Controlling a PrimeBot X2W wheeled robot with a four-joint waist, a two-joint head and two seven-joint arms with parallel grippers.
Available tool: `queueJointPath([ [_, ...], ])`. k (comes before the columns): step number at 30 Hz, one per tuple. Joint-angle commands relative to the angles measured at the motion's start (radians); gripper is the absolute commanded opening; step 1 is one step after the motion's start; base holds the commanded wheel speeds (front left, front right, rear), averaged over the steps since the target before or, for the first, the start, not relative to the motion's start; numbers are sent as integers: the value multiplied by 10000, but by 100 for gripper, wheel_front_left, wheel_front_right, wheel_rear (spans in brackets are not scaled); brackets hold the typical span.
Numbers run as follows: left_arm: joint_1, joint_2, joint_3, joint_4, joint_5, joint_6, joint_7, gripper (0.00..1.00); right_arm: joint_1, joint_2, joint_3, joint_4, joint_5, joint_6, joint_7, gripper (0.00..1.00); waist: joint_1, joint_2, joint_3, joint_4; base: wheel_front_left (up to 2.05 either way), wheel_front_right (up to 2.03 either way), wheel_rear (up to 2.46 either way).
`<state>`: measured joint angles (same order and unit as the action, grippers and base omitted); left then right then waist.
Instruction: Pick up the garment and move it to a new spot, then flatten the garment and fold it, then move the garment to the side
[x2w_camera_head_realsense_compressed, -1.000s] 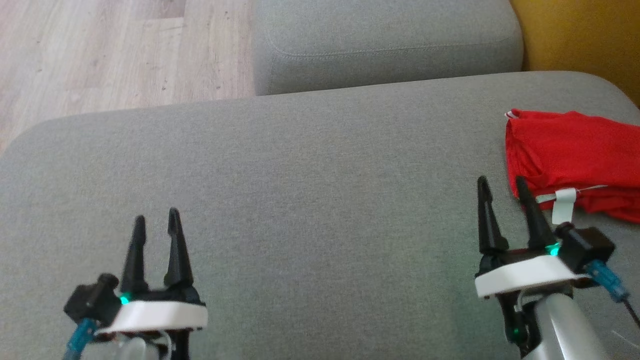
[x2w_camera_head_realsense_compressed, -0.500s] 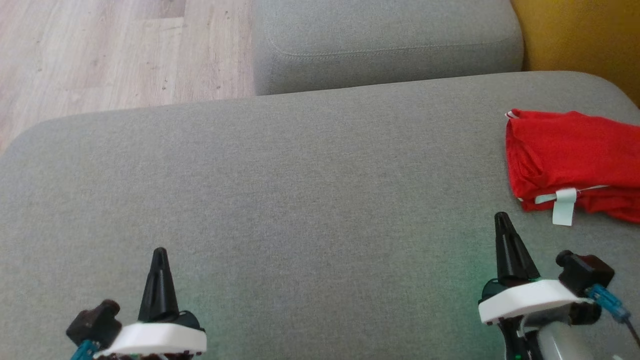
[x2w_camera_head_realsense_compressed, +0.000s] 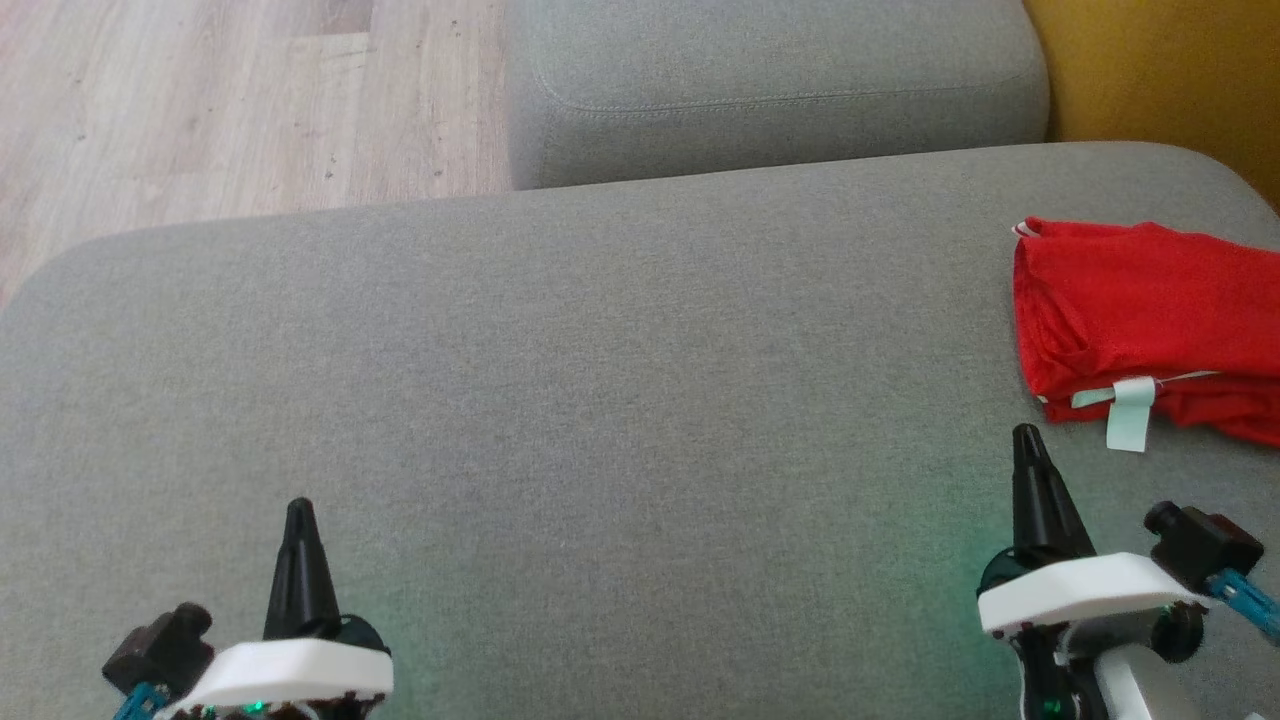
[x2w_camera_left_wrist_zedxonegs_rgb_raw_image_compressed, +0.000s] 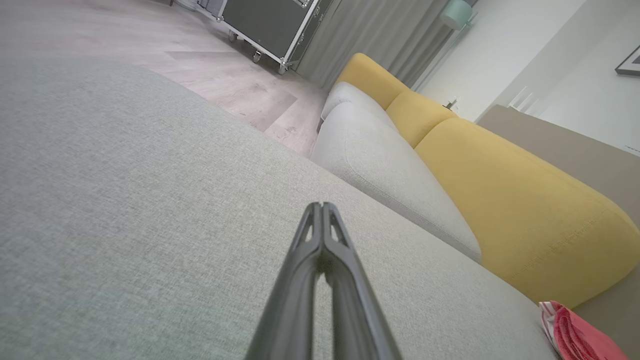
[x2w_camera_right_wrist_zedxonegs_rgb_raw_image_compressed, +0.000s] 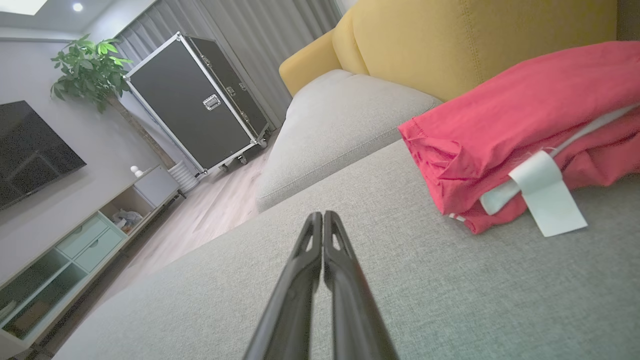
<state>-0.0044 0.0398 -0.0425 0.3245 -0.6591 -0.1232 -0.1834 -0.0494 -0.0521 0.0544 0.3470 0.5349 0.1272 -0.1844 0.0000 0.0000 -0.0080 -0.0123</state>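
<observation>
The left hand (x2w_camera_head_realsense_compressed: 298, 505) and right hand (x2w_camera_head_realsense_compressed: 1026, 432) have closed; garment (x2w_camera_head_realsense_compressed: 1140, 300) unmoved.

Left pincer (x2w_camera_head_realsense_compressed: 299, 505) and right pincer (x2w_camera_head_realsense_compressed: 1026, 432): apart 1 s ago, now pressed together, both drawn back lower.

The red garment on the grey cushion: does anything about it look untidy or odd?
One small thing. The red garment lies folded near the right end of the grey cushion, and a white label sticks out of its near edge onto the cushion. Nothing looks torn or spilled.
</observation>
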Motion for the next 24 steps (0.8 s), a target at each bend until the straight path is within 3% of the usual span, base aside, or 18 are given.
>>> queueJointPath([
  [1,-542,28,173,-346,-256,-16,100,0,-475,-73,-45,-398,329,9,71,0,0,0,2,2,0,0,0],
  [24,-654,45,487,-447,-2345,-30,747,0,-495,-97,-354,-542,2733,15,678,0,0,0,26,30,0,0,0],
])
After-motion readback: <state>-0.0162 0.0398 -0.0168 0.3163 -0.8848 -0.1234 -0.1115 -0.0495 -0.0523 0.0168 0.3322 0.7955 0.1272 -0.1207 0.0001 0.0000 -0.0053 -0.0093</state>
